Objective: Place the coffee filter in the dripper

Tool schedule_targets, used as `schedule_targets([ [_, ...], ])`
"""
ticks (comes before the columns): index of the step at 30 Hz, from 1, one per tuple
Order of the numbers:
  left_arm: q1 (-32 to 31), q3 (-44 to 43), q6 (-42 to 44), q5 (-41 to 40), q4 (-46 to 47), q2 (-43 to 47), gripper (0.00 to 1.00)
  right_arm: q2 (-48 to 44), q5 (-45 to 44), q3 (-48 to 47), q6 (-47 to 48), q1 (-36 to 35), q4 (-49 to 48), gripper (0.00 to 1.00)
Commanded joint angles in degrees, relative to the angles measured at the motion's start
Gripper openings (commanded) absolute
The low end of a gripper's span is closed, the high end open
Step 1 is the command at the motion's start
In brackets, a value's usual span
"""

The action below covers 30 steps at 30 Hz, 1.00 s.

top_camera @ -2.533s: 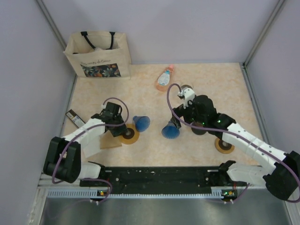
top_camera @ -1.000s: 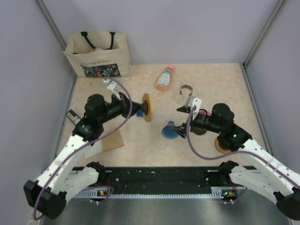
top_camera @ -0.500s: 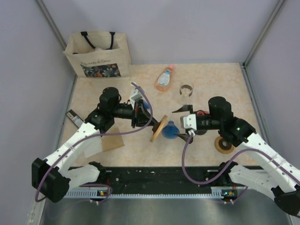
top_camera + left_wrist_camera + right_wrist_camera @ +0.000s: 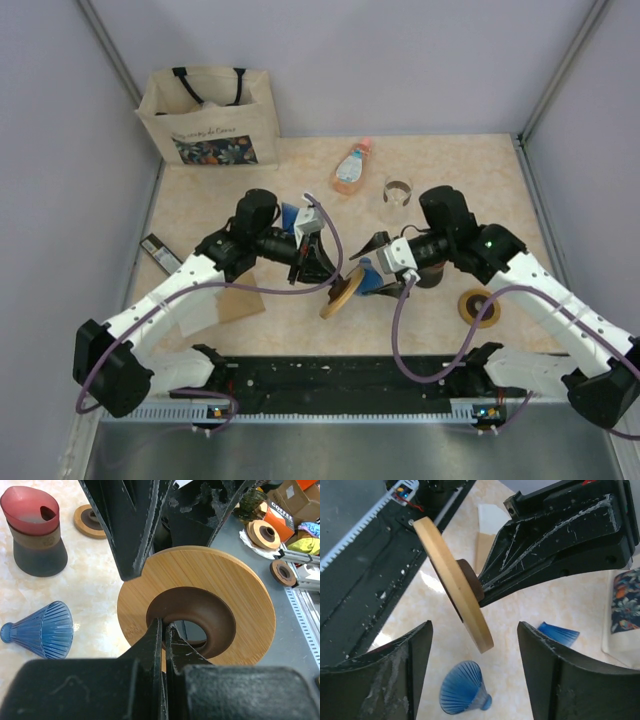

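Back left, tote bag (image 4: pixel 207 128) holds a pale item (image 4: pixel 204 98).

the tote bag (image 4: pixel 208 118) stands at the far left corner of the table (image 4: pixel 480 180). the bottle (image 4: pixel 351 167) lies at the far middle, with the glass cup (image 4: pixel 398 190) just right of it. at mid-table my left pincer (image 4: pixel 335 275) has the holder disc (image 4: pixel 343 291) on edge at its tip, off the table. my right pincer (image 4: pixel 472 630) faces it from the right, the disc in the gap ahead of its fingers (image 4: pixel 560 680) and touching neither. one dripper cone (image 4: pixel 462 690) lies below the disc, another (image 4: pixel 559 632) behind my left arm. a second disc (image 4: pixel 479 307) lies flat at the near right, the paper sheets (image 4: pixel 235 303) at the near left.
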<state>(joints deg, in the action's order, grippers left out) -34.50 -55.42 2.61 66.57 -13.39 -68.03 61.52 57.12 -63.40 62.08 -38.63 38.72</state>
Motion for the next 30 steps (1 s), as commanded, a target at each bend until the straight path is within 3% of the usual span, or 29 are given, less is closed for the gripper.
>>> schedule_targets([
  [1, -0.4, -3.3, 4.7, 0.9, -0.9, 0.4, 0.0, 2.2, 7.6, -4.9, 2.3, -0.8, 5.1, 0.63],
  [5, -0.6, -4.9, 4.6, 0.9, -1.0, -0.6, 0.0, 2.5, 9.8, -5.1, 2.4, -1.4, 5.4, 0.42],
  [8, -0.6, -5.8, 5.3, 1.2, -1.1, -1.1, 0.0, 2.6, 11.2, -4.5, 3.0, -1.5, 5.4, 0.35],
  [9, -0.6, -6.0, 5.2, 1.4, -0.8, -1.1, 0.0, 2.7, 11.3, -4.6, 3.0, -1.6, 5.4, 0.28],
  [11, -0.6, -6.7, 4.7, 0.2, -0.8, -1.8, 0.0, 3.4, 11.2, -5.2, 1.4, -1.5, 5.2, 0.0],
  [12, -0.6, -7.2, 3.6, -1.9, -0.8, -1.8, 0.03, 3.9, 11.2, -5.8, -0.8, -1.6, 5.0, 0.0],
  [14, -0.5, -7.9, 0.0, -11.1, -0.8, -1.1, 0.4, 4.7, 8.7, -7.3, -6.1, -1.5, 4.8, 0.0],
  [15, -0.6, -8.3, -1.3, -16.9, -1.2, -0.1, 0.74, 4.8, 6.4, -7.9, -8.6, -1.5, 4.1, 0.0],
  [16, -0.5, -8.1, -4.0, -25.3, -0.6, 1.2, 0.99, 4.5, 2.3, -7.7, -13.2, -1.5, 2.2, 0.0],
  [20, -0.4, -9.0, -19.1, -72.3, -1.3, 7.0, 0.99, 0.8, -14.1, -1.6, -34.6, 1.4, -14.9, 0.0],
  [22, -0.3, -10.4, -23.7, -90.6, -5.6, 8.7, 0.99, -0.4, -16.9, 1.2, -47.5, 8.9, -22.7, 0.0],
  [24, -0.4, -10.2, -25.4, -98.2, -7.5, 10.0, 0.99, -0.7, -16.5, 3.3, -61.7, 18.8, -30.2, 0.0],
  [26, -0.3, -8.1, -26.2, -100.4, -7.5, 11.6, 0.99, 2.1, -18.6, 3.2, -80.1, 27.7, -35.4, 0.0],
  [30, -0.4, -3.0, -28.6, -100.4, -5.5, 15.0, 0.99, 12.8, -7.1, 0.7, -106.0, 37.6, -39.8, 0.0],
])
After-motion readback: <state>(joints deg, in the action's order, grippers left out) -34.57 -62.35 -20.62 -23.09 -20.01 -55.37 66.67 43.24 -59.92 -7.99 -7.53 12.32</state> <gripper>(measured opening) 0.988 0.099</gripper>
